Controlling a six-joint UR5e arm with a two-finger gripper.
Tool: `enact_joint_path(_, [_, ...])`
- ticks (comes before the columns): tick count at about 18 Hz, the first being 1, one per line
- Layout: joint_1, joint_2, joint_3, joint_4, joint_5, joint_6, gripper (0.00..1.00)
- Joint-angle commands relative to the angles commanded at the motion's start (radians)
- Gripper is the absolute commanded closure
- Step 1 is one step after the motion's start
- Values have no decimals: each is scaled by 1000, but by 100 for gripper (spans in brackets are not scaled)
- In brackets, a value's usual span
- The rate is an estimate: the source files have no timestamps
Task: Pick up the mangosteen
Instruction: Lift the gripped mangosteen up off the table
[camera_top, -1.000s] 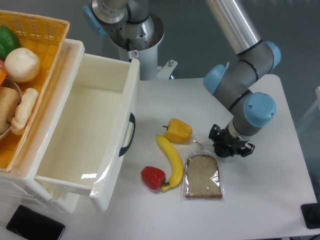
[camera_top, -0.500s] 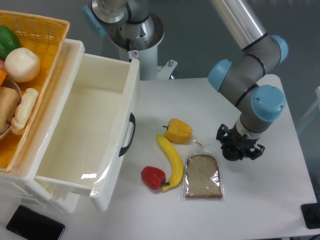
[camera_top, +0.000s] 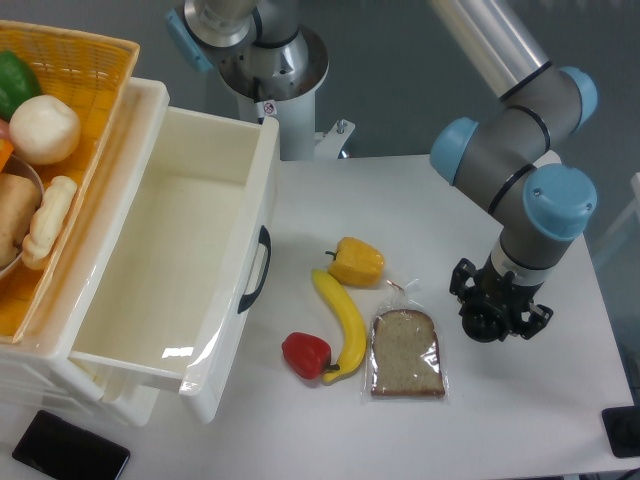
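Note:
My gripper (camera_top: 492, 318) points down over the right part of the white table (camera_top: 540, 400), to the right of the bagged bread. A small glossy black round fruit, the mangosteen (camera_top: 484, 323), sits between the fingers, largely covered by the black gripper body. The fingers look shut on it. I cannot tell how high it is above the table.
A bagged slice of bread (camera_top: 407, 353), a banana (camera_top: 342, 322), a yellow pepper (camera_top: 357, 261) and a red pepper (camera_top: 306, 354) lie mid-table. An open white drawer (camera_top: 175, 250) and a basket of food (camera_top: 60, 120) stand at the left. A black phone (camera_top: 70, 450) lies at the front left.
The gripper has moved right and toward the front of the table, away from the bread's top corner, and the dark round fruit has moved with it.

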Motion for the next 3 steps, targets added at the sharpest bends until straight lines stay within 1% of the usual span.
enact_joint_path(3, [2, 8, 6, 2, 8, 0, 76])
